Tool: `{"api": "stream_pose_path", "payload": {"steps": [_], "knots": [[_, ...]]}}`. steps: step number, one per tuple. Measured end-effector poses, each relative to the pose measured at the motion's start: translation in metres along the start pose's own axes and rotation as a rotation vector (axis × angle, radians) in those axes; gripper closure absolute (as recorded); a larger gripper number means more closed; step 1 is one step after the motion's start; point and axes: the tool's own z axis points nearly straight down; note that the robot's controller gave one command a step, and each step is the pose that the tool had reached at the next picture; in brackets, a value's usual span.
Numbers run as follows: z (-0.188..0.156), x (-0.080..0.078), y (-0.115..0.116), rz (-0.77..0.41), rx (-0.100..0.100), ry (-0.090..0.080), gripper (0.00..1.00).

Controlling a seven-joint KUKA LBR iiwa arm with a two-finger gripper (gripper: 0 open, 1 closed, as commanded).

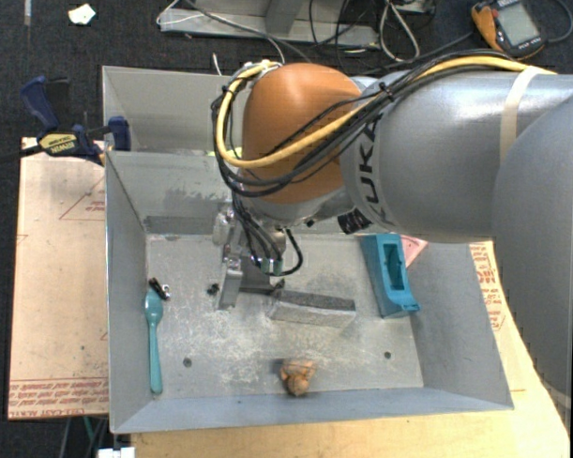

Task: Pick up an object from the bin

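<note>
Scuffed grey bin floor [357,353]; claw [250,290] mid-bin; teal spoon [154,345] left.

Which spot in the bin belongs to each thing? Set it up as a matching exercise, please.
Things:
1 teal spoon
2 blue block
3 tan lump
4 hand

Places in the bin:
A over the middle
B by the view's left wall
C by the view's lower wall
D right side

Pairs: 1-B; 2-D; 3-C; 4-A
</note>
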Motion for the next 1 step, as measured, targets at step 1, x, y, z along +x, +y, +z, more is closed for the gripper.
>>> {"api": "stream_pose_path", "payload": {"steps": [1], "knots": [[0.056, -0.0059, -0.0189, 0.002, 0.001, -0.001, 0.0]]}}
